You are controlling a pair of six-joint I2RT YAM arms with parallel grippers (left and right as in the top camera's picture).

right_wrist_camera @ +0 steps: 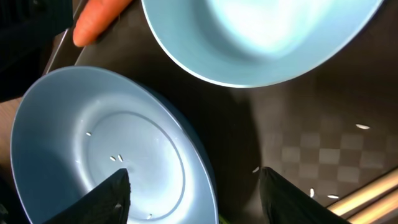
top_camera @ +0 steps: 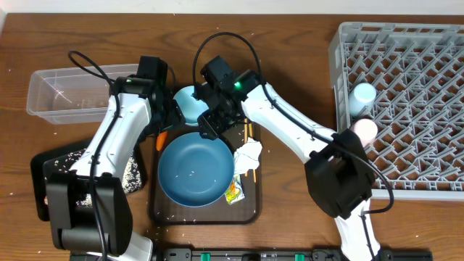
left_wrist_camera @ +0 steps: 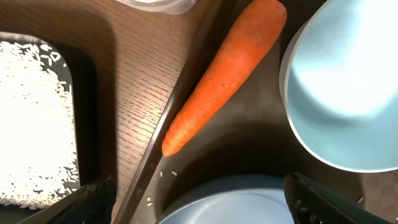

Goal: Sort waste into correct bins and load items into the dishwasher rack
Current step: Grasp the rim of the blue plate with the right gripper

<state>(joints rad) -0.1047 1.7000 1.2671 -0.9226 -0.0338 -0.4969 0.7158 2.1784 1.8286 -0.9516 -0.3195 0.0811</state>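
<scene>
On the brown wooden table (top_camera: 290,32) stands the grey rack (top_camera: 406,29).

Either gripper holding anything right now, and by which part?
Nothing is held. The right gripper straddles the blue plate at its rim, fingers not touching; the left gripper hangs open above the carrot.

I am looking down on what reads as a robotics test bench dressed up as a dish-clearing station. A brown wood-grain table (top_camera: 290,29) carries two white-and-black robot arms (top_camera: 290,119) based at its near edge. A large square grey plastic dishwasher rack (top_camera: 420,94) sits directly on the tabletop, alongside a clear rectangular plastic tub (top_camera: 43,94), a shallow black rectangular tray (top_camera: 41,165) and a dark-brown serving tray (top_camera: 250,206).
</scene>
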